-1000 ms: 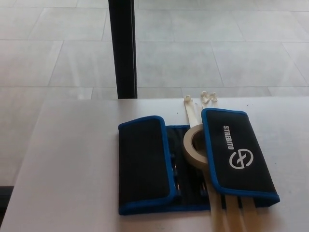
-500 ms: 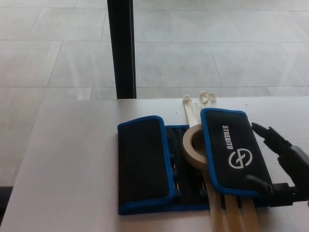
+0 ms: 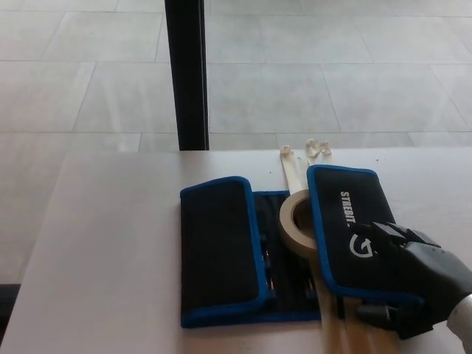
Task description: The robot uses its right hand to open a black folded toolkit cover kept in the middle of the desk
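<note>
Toolkit cover (image 3: pixel 291 247): a black fabric case with blue piping, lying near the middle of the pale surface (image 3: pixel 110 258); both side flaps are folded inward over a narrow strip of tool pockets showing between them.
Left flap (image 3: pixel 219 247): lying flat and untouched, its blue edge facing the centre.
Right flap (image 3: pixel 346 221): lying folded over the case, printed face up; judged to be the part to swing outward first, since it is sitting on the right hand's side.
Right hand (image 3: pixel 413 276): resting on the lower half of the right flap, entering from the lower right corner; the placement suits hooking the flap's border.
Fingers (image 3: pixel 383 232): lying on the printed face, partly curled, one digit tucked beside the flap's lower edge; whether they are actually pinching the fabric cannot be told.
Left hand: not in view.
Tape roll (image 3: pixel 299 223): a beige ring wedged against the right flap's inner edge.
Tape strips (image 3: pixel 291 166): pale strips running under the right flap, probably unrelated to the task.
Printed writing: white letters reading "STREBIT", then cut off by the hand; a round logo beneath, half covered.
Progress: the cover is judged not yet opened.
</note>
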Controlling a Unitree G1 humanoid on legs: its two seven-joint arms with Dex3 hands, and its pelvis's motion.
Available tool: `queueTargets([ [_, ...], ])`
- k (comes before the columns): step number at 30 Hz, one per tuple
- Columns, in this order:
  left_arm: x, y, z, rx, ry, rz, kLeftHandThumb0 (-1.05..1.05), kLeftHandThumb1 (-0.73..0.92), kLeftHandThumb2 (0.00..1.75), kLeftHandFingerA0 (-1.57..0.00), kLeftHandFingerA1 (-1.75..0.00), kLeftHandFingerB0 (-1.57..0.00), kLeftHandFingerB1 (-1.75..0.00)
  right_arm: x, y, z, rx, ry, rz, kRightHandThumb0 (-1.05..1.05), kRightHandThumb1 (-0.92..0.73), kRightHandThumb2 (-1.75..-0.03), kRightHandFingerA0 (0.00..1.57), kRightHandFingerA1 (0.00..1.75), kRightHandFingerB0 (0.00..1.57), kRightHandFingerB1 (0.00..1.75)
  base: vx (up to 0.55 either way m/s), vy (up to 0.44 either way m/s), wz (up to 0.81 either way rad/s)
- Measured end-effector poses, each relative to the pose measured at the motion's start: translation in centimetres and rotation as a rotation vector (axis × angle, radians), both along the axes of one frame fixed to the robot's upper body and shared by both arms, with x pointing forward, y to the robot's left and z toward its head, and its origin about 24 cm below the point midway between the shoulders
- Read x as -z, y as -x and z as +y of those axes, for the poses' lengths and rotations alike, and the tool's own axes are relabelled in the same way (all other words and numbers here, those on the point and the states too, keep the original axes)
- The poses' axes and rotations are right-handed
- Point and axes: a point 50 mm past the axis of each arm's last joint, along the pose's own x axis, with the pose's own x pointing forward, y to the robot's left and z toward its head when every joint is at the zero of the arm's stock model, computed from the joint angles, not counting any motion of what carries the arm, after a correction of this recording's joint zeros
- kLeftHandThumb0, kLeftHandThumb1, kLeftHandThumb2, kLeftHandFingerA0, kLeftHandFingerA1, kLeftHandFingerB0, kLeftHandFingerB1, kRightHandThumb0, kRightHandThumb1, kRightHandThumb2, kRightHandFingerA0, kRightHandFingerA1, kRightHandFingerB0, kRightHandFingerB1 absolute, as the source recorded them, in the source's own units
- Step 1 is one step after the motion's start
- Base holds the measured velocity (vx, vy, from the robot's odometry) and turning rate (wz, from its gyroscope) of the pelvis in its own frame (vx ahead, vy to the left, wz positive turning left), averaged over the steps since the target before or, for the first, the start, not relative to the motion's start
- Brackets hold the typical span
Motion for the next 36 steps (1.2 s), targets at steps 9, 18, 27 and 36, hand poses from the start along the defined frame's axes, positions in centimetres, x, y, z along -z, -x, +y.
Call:
queueTargets([
  [9, -0.2, 0.0, 0.2, 0.006, 0.001, -0.001, -1.0, 0.83, 0.85, -0.31, -0.58, -0.28, -0.41, 1.1, 0.0, -0.2, -0.043, 0.161, -0.029, -0.59, -0.59, -0.73, 0.02, 0.29, 0.16, 0.33, 0.0, 0.0, 0.0],
  [18, -0.5, 0.0, 0.5, 0.009, -0.008, 0.001, -1.02, 0.82, 0.87, -0.29, -0.58, -0.26, -0.41, 1.8, -0.1, 0.0, -0.073, 0.276, -0.113, -0.5, -0.66, -0.61, 0.11, 0.45, 0.2, 0.29, 0.0, 0.0, 0.0],
  [27, -0.5, -0.1, 0.5, 0.013, -0.004, -0.002, -1.02, 0.82, 0.88, -0.3, -0.59, -0.27, -0.42, 2.1, -0.2, 0.2, -0.075, 0.305, -0.23, -0.44, -0.76, -0.62, 0.56, 0.63, 0.23, 0.31, 0.0, 0.0, 0.0],
  [36, -0.5, -0.2, 0.5, 0.014, -0.004, -0.004, -0.95, 0.92, 0.76, -0.3, -0.57, -0.26, -0.39, 0.8, -0.7, 0.8, -0.065, 0.263, -0.403, -0.23, -0.7, -0.72, 0.93, 1.46, 0.39, 0.38, 0.0, 0.0, 0.0],
])
